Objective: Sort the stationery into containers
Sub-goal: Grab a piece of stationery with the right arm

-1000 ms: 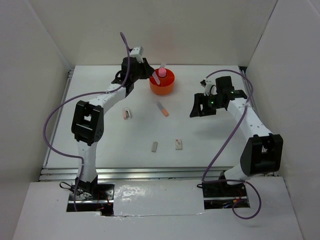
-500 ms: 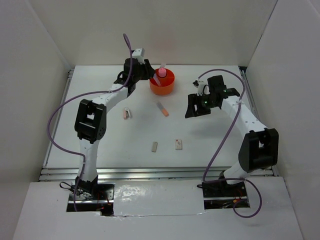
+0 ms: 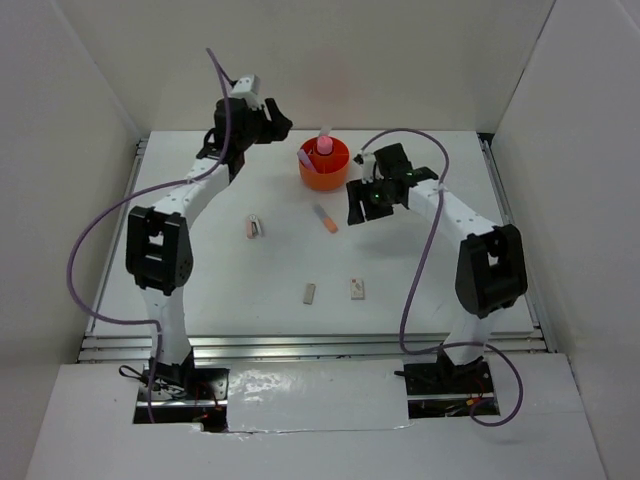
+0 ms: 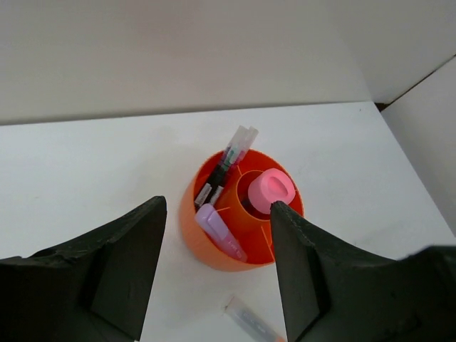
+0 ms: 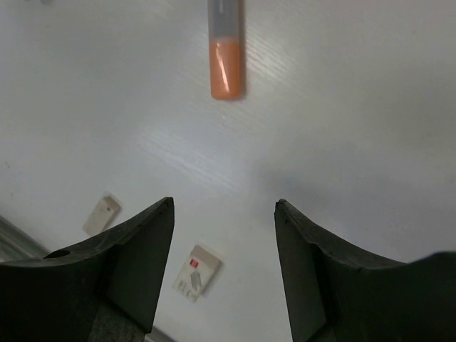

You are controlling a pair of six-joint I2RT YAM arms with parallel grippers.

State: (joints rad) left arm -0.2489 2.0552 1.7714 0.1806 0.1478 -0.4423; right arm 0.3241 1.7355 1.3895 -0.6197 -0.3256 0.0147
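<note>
Two arms, both held above the counter (image 3: 420,270). Left arm: stretched far, pincer (image 4: 217,210) apart, empty, angled toward the orange tub (image 4: 206,251) that holds pens (image 4: 226,165) and a glue stick (image 4: 271,189) in its central ring. Right arm: folded inward, pincer (image 5: 224,206) apart, empty, over the marker (image 5: 226,53) lying near the tub. Two erasers (image 3: 309,293) loose nearer the bases.

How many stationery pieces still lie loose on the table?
4: orange marker just in front of the orange tub, pinkish piece left of it, beige eraser and white eraser lower in the top view. The pinkish piece may be two items side by side.
</note>
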